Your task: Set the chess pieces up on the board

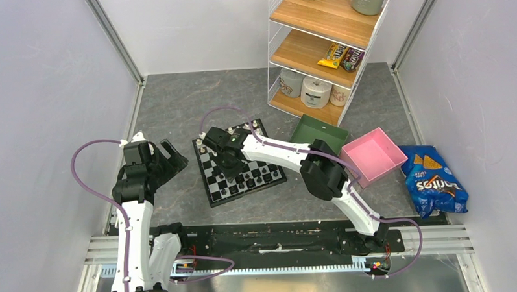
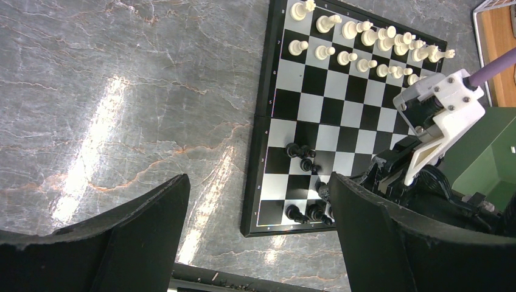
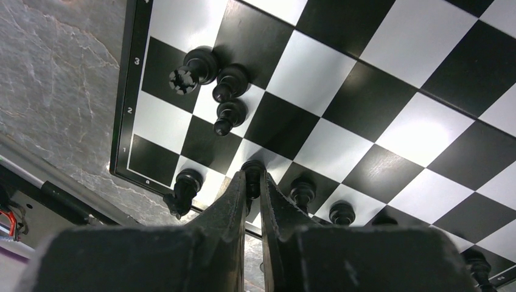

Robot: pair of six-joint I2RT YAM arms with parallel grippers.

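The board [image 1: 212,181] lies mid-table. Its cream pieces [image 2: 365,45] are ranked along the 12 o'clock edge and the black ones cluster toward 6. The left gripper [image 1: 167,157] hangs released at the board's 9 o'clock. The right gripper [image 3: 253,177] is clenched on a black piece [image 3: 252,165], low over the near rows. Placing that piece looks like the step in hand. The next move calls for settling it upright on a free square, clear of neighbours, then letting go.

Numbers 3, 2, 1 — on the border of the board [image 3: 420,131]; "Doritos" — blue bag [image 1: 434,186].
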